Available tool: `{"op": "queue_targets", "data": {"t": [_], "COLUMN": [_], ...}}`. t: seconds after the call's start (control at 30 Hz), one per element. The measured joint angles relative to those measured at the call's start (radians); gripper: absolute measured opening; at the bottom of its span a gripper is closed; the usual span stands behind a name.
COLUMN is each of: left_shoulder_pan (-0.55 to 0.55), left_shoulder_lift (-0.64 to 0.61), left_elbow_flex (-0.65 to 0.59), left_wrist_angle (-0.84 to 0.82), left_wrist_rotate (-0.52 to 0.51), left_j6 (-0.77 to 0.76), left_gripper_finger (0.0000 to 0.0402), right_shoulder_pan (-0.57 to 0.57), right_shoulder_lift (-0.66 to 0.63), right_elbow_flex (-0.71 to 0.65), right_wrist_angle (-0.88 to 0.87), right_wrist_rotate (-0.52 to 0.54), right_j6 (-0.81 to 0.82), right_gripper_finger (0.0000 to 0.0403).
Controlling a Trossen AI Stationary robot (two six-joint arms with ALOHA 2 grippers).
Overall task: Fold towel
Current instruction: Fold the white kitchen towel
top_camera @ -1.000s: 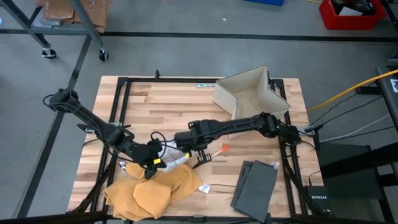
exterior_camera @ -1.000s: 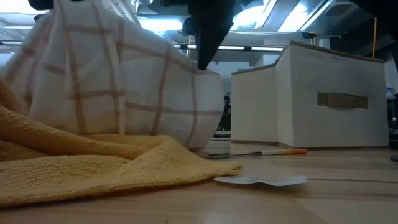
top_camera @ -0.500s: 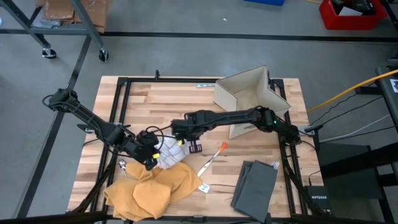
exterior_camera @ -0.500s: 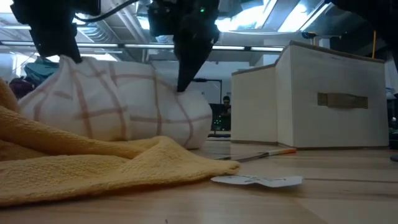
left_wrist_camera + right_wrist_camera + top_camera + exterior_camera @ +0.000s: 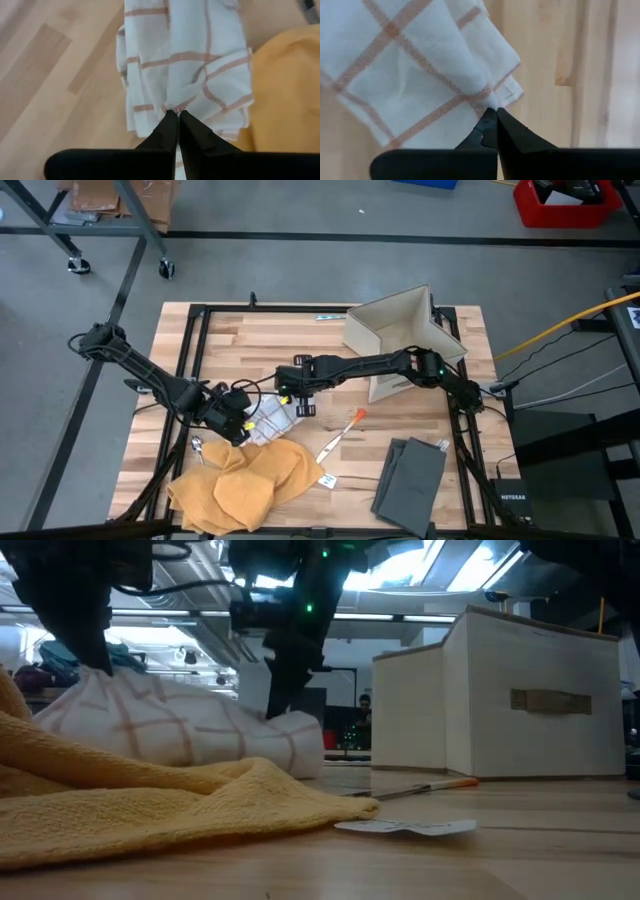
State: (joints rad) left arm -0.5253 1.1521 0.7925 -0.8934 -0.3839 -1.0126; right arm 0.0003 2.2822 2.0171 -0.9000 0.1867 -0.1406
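White checked towel [image 5: 270, 420] lies near the tabletop's [image 5: 240, 340] front-left, both grippers' fingers pinching its edges: left [image 5: 174, 116], right [image 5: 492, 114].

Even, soft overhead light on the pale wooden slat table [image 5: 260, 345], shadows faint. Low view: bright ceiling strip lights [image 5: 440, 570] glare behind, so the arms go near-silhouette; far room dim, soft. Near mustard-yellow woven cloth [image 5: 150, 805] a bit out of focus. Wrist views: white towel w/ orange checks [image 5: 190, 60] bright, weave fairly crisp.

White towel [image 5: 268, 420] with orange-brown check, bunched on the table, partly folded
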Motion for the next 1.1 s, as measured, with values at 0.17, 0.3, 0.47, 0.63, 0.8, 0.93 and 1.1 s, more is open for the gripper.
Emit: {"op": "queue_targets", "data": {"t": [0.17,0.3,0.47,0.63,0.8,0.93,1.1], "left_shoulder_pan": [0.027,0.043,0.048,0.048,0.048,0.048,0.049], "left_shoulder_lift": [0.08,0.159,0.25,0.333,0.393,0.406,0.386], "left_elbow_flex": [-0.001,-0.003,-0.003,-0.003,0.0,0.001,0.001], "left_wrist_angle": [-0.048,-0.056,-0.066,-0.072,-0.068,-0.07,-0.067], "left_wrist_rotate": [-0.006,0.003,0.01,0.0,-0.008,-0.01,-0.015], "left_j6": [-0.023,-0.017,-0.005,-0.019,-0.035,-0.061,-0.118], "left_gripper_finger": [0.0001,0.0022,0.0081,0.0142,0.017,0.0168,0.0151], "right_shoulder_pan": [-0.008,-0.008,-0.009,-0.009,-0.008,-0.008,-0.008], "right_shoulder_lift": [0.009,0.034,0.047,0.051,0.052,0.053,0.053], "right_elbow_flex": [-0.043,-0.047,-0.048,-0.048,-0.048,-0.048,0.0], "right_wrist_angle": [0.049,0.042,0.038,0.033,0.033,0.033,-0.027], "right_wrist_rotate": [0.032,0.032,0.043,0.108,0.169,0.25,0.315], "right_j6": [-0.003,-0.005,-0.006,-0.005,-0.005,-0.004,-0.003], "right_gripper_finger": [0.001,0.0055,0.0136,0.02,0.0224,0.0221,0.0208]}}
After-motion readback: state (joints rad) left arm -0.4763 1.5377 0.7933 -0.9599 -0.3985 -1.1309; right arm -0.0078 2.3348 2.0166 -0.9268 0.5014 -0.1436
